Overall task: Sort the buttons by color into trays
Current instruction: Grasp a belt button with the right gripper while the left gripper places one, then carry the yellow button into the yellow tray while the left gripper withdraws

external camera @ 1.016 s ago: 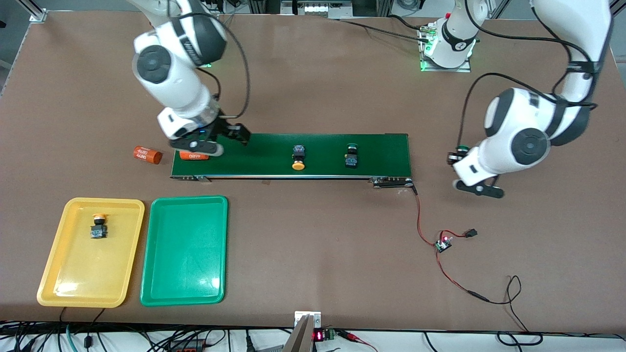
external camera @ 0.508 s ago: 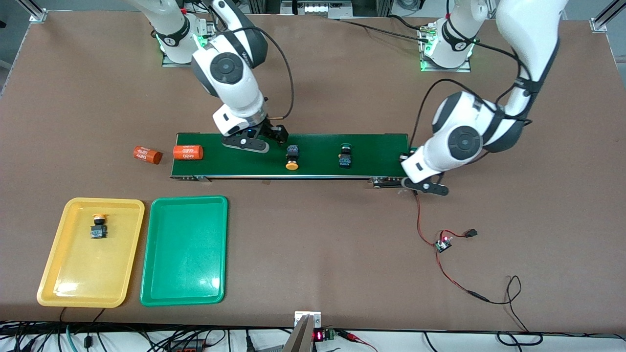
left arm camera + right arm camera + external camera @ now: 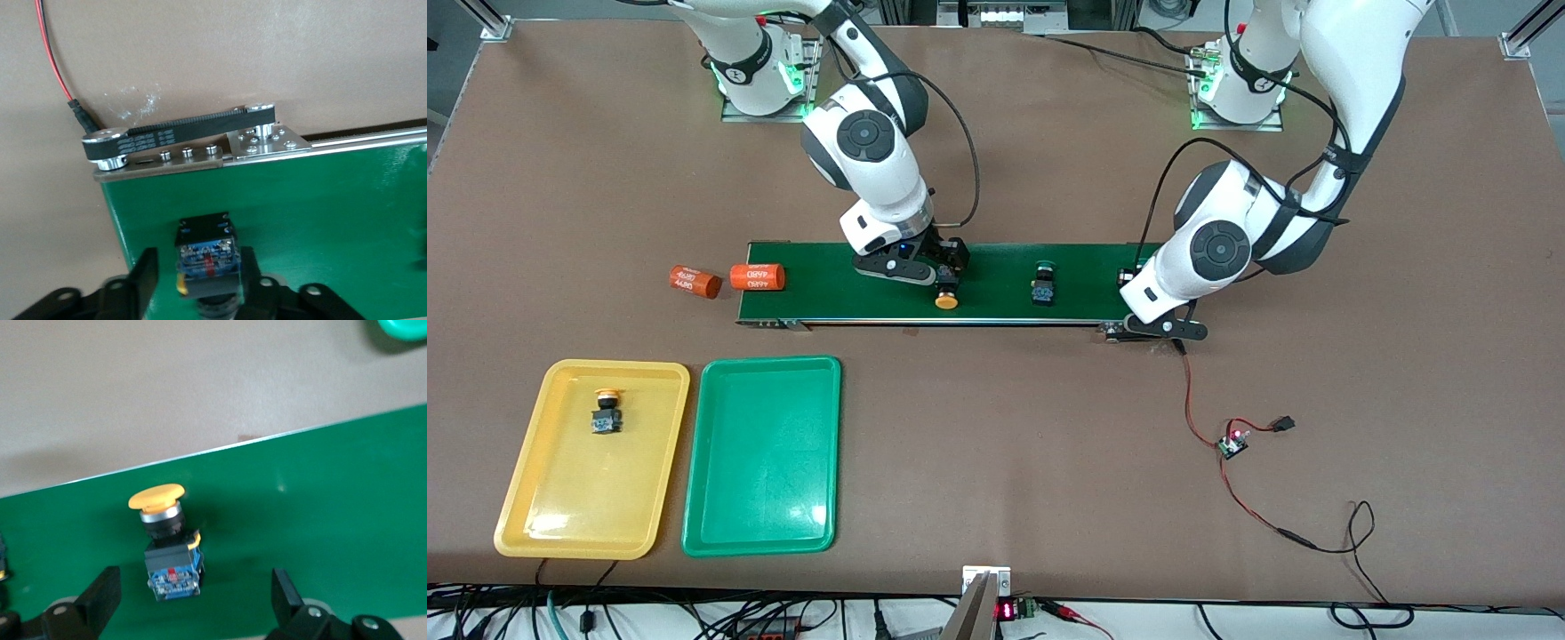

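A yellow button point(image 3: 946, 300) lies on its side on the dark-green belt point(image 3: 827, 284). My right gripper point(image 3: 945, 277) hangs low over it, open, its fingers point(image 3: 100, 593) wide on either side of the black body point(image 3: 173, 570). A green button point(image 3: 1041, 283) lies farther along the belt. At the belt's end by the left arm, my left gripper point(image 3: 1136, 283) is open around another button point(image 3: 205, 250) resting on the belt, with a gap at one finger point(image 3: 143, 277); its cap is hidden. The yellow tray point(image 3: 534, 498) holds a yellow button point(image 3: 607, 411). Beside it lies the green tray point(image 3: 763, 498).
Two orange cylinders point(image 3: 695, 282) point(image 3: 757, 276) lie at the belt's end toward the right arm. The belt's drive pulley and bracket point(image 3: 187, 137) sit at the left arm's end. A red wire with a small board point(image 3: 1232, 442) trails over the table there.
My right gripper has moved along the belt from the orange cylinder to the yellow button. My left arm has carried a button to the belt's end and opened. The belt's items have drifted along.
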`<state>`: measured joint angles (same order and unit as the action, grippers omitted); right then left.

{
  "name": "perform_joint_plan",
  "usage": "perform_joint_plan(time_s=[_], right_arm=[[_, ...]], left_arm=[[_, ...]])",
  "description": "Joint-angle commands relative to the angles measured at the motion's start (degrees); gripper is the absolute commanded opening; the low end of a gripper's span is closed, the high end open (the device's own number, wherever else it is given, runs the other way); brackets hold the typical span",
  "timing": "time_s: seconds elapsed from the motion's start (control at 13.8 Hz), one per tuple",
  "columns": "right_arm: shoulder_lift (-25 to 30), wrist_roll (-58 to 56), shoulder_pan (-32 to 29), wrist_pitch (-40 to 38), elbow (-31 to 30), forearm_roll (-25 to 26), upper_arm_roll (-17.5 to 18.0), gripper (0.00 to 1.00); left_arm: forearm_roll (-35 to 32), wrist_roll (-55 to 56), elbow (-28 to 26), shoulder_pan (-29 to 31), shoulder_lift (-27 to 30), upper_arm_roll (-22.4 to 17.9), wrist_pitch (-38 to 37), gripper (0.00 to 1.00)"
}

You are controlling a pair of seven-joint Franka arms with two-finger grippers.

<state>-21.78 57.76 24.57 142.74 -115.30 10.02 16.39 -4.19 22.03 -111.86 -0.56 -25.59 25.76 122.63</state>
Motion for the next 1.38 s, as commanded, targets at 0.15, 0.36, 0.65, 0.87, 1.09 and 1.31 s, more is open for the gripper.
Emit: perform_joint_plan(time_s=[0.15, 0.36, 0.65, 0.87, 1.09, 1.31], right_arm=[[-3.4, 0.9, 0.8, 1.2, 1.8, 7.0, -0.2, 1.00], [-5.5, 0.9, 1.4, 2.4, 1.8, 10.6, -0.2, 0.91], [-5.9, 0.4, 1.2, 3.1, 1.7, 11.2, -0.2, 0.16], [-5.1, 0.1, 0.6, 2.7, 1.7, 11.1, -0.2, 0.00], [-1.2, -1.0, -2.2, -2.2, 2.4, 10.5, -0.5, 0.00], [0.2, -8.9, -8.5, -9.0, 6.8, 10.0, -0.5, 0.00]], left_arm=[[0.8, 0.5, 0.8, 0.7, 2.2, 0.3, -0.6, 1.00], [0.8, 0.2, 3.8, 2.3, 6.2, -0.3, -5.1, 1.00], [0.7, -0.2, 8.2, 2.3, 11.3, -5.7, -15.5, 1.00], [0.5, -3.5, 7.9, 1.5, 16.2, -11.6, -19.2, 1.00], [0.6, -15.6, 8.2, -1.0, 21.0, -18.9, -23.6, 1.00], [0.0, -20.3, 14.1, -1.3, 22.0, -20.3, -31.8, 1.00]])
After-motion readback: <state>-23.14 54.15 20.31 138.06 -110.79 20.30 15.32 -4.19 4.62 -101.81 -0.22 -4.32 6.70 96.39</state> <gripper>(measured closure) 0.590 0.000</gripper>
